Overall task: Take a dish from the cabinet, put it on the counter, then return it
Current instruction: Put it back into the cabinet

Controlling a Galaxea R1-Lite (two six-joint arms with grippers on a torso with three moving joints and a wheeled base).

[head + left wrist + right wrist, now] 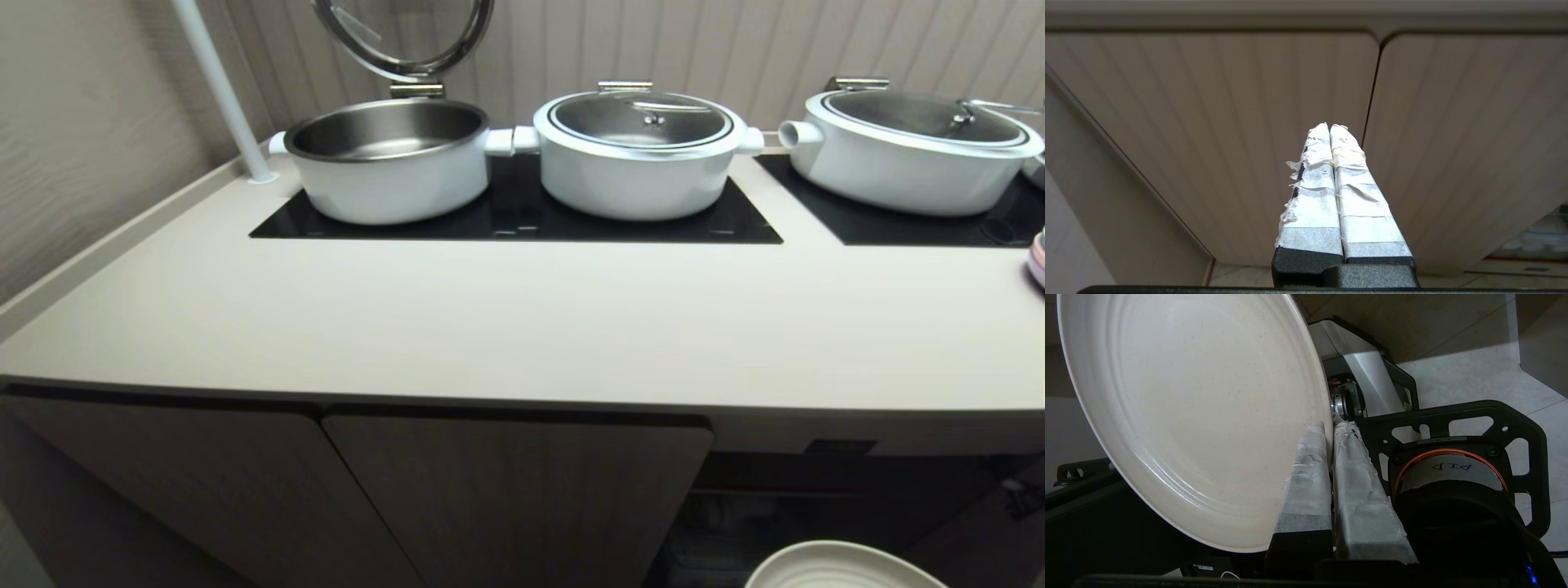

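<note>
My right gripper (1329, 425) is shut on the rim of the dish (1200, 408), a round cream-beige plate held tilted over my base. The dish's edge (841, 567) peeks in at the bottom of the head view, in front of the open, dark bay of the cabinet (816, 498). The counter (522, 327) stretches above it, bare at the front. My left gripper (1329, 127) is shut with nothing in it, pointing at the cabinet's ribbed doors (1229, 122). Neither gripper shows in the head view.
Three white pots (392, 159) (641, 151) (910, 147) sit on black cooktop panels (514, 220) at the back of the counter. A white pole (220, 90) rises at the back left. A pinkish object (1037, 261) shows at the right edge. Two closed cabinet doors (506, 498) are at left.
</note>
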